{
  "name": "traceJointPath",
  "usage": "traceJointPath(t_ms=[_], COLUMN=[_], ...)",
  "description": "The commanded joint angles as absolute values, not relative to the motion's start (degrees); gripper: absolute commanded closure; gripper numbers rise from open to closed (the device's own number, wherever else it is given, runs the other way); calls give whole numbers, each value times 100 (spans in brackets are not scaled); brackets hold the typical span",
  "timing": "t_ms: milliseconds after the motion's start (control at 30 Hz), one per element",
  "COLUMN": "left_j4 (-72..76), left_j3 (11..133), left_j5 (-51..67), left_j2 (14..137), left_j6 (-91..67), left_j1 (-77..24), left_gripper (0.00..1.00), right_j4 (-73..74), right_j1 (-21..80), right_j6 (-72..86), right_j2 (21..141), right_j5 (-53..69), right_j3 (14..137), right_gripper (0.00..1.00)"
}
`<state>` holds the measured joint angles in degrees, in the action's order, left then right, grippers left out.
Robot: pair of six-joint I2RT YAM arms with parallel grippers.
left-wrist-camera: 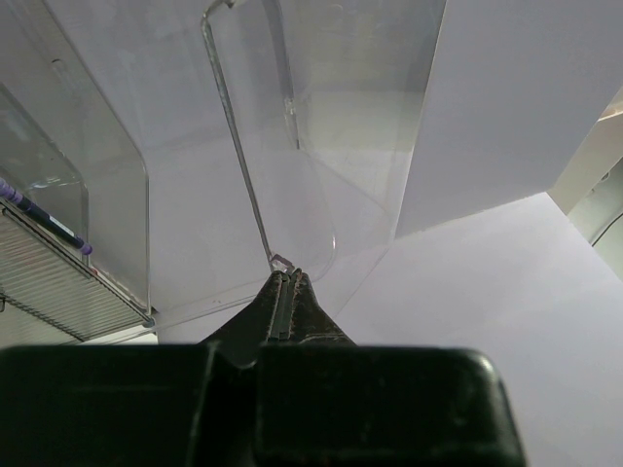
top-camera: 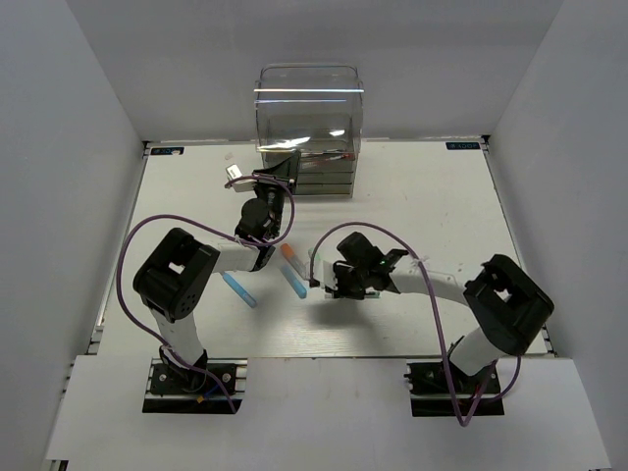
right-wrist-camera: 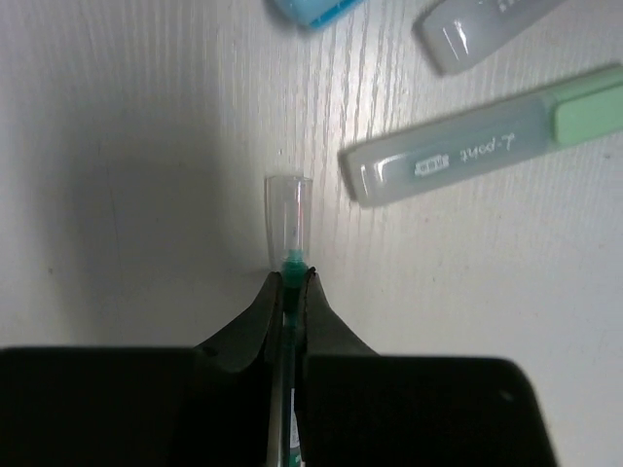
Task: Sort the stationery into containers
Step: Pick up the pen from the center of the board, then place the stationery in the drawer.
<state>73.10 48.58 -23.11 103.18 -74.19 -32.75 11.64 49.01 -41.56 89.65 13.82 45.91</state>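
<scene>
The clear plastic cabinet [top-camera: 309,118] stands at the table's far middle. My left gripper [top-camera: 282,175] is at its lower left corner. In the left wrist view it [left-wrist-camera: 285,276] is shut on the thin rim of a see-through lid [left-wrist-camera: 292,146]. A dark purple pen [left-wrist-camera: 44,219] lies in a drawer at the left. My right gripper [top-camera: 331,286] is low over the table; in its wrist view it [right-wrist-camera: 292,277] is shut on a thin green pen [right-wrist-camera: 290,219] with a clear cap. A mint-green marker [right-wrist-camera: 487,146], an orange marker [top-camera: 290,257] and light-blue markers [top-camera: 238,289] [top-camera: 297,285] lie near it.
A grey marker end [right-wrist-camera: 482,27] and a light-blue marker end [right-wrist-camera: 311,8] lie just beyond the green pen. White walls enclose the table [top-camera: 432,196] on three sides. The arms' purple cables loop over the near part of the table.
</scene>
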Motion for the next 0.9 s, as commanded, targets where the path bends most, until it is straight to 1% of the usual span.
traceJointPath(t_ms=[0,67,100,267,400,533,600,633,767,867], left_j4=[7418,7418,7418,7418,7365,7365,7365,7365,7365,7365], left_j3=[4852,4852,4852,4852,4852,4799,4799,4799,4799,4799], left_j5=[-2329,-2329,-2329,-2329,-2329,-2329,-2329,-2329,-2329,-2329], left_j2=[9879,9879,9879,9879,9826,9826,9826,9826,9826,9826], left_j6=[-7392,-7392,-7392,-7392,-7392,-7392,-7392,-7392,-7392,-7392], left_j1=[-3243,-3243,-3243,-3243,-3243,-3191,-3190,-3190,-3190,-3190], left_gripper=[100,100,100,100,100,100,100,100,100,100], right_j4=[951,608,171,-939,-1730,-2879,-3023,-3319,-3708,-4163], right_j1=[4747,4606,4579,4124,3780,3498,3375,3340,3234,3155], right_j6=[-4850,-5342,-5448,-6248,-6477,-6636,-6697,-6706,-6592,-6574], right_j2=[8291,8096,7851,7743,8321,8770,8998,9148,9711,10070], right_j5=[1336,1397,1484,1836,2126,2635,2856,2987,3137,3225], right_j3=[4439,4307,4272,4262,4727,5027,5352,5422,6167,6485], right_gripper=[100,100,100,100,100,100,100,100,100,100])
